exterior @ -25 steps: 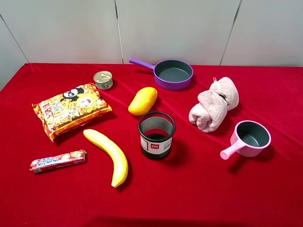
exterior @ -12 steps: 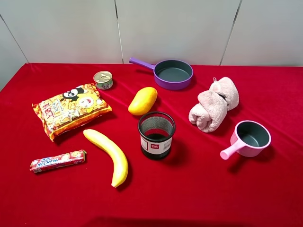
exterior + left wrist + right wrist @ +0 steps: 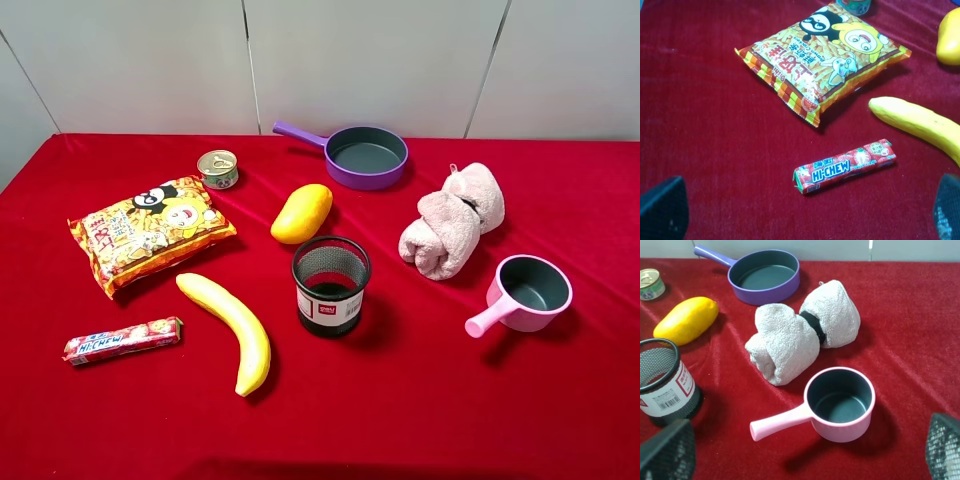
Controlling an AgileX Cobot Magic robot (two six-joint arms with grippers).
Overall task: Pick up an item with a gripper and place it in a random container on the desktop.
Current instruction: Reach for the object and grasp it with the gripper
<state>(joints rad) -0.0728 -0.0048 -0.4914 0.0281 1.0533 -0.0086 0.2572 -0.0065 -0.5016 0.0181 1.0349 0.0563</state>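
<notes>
The item, a yellow-orange mango [image 3: 302, 212], lies on the red desktop [image 3: 450, 410] just in front of the container, a purple saucepan [image 3: 365, 181] with a grey inside and nothing in it. Neither arm shows in the exterior high view. My left gripper [image 3: 807, 205] is open above the cloth near a candy stick; the mango [image 3: 950, 37] is far off at the picture's edge. My right gripper [image 3: 807, 450] is open too, nothing between its fingers, with the mango [image 3: 686, 319] and purple saucepan [image 3: 765, 292] well beyond it.
A black mesh cup [image 3: 330, 305] stands mid-table, with a banana [image 3: 230, 325] to its left. A snack bag [image 3: 150, 232], a small tin can [image 3: 218, 168] and a Hi-Chew stick [image 3: 122, 340] lie at the left. A rolled pink towel [image 3: 452, 220] and a pink saucepan [image 3: 525, 318] sit at the right.
</notes>
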